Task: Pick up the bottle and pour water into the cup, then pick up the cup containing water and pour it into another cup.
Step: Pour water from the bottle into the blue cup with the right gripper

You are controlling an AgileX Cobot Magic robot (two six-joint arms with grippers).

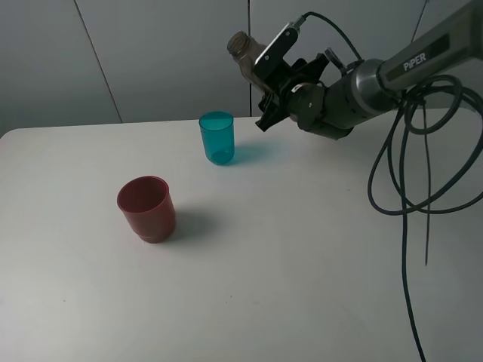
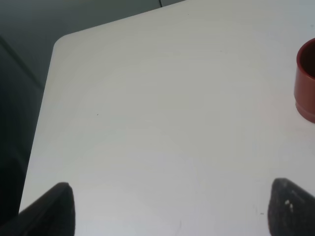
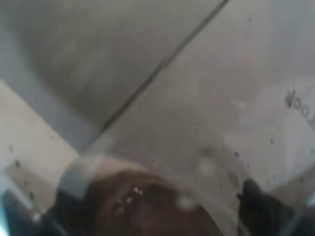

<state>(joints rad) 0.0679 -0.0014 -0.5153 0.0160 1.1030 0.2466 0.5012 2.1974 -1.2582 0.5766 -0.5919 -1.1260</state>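
- The right gripper [image 1: 278,90] has its jaws pressed onto the bottle [image 1: 243,56] and holds it in the air, leaning, above and a little behind the teal cup [image 1: 216,139].
- I judge this is the first step: the bottle is lifted, but its open neck points up and to the side, not yet down over the cup.
- The next move calls for bringing the mouth over the rim of the teal cup, then tipping slowly, because this cup is narrow and looks light.
- The teal cup stands upright on the table [image 1: 302,256]; the red cup [image 1: 148,210] stands well apart from it, nearer to me, and waits for the second pour.
- The left gripper [image 2: 172,211] hangs over the bare table with jaws spread wide and nothing between them; the red cup is off to one side of it.
- Most of the bottle's body is hidden behind the gripper.
- The right wrist view is blurred by the bottle wall.
- I cannot tell how much water is in the bottle, or if the teal cup has any.
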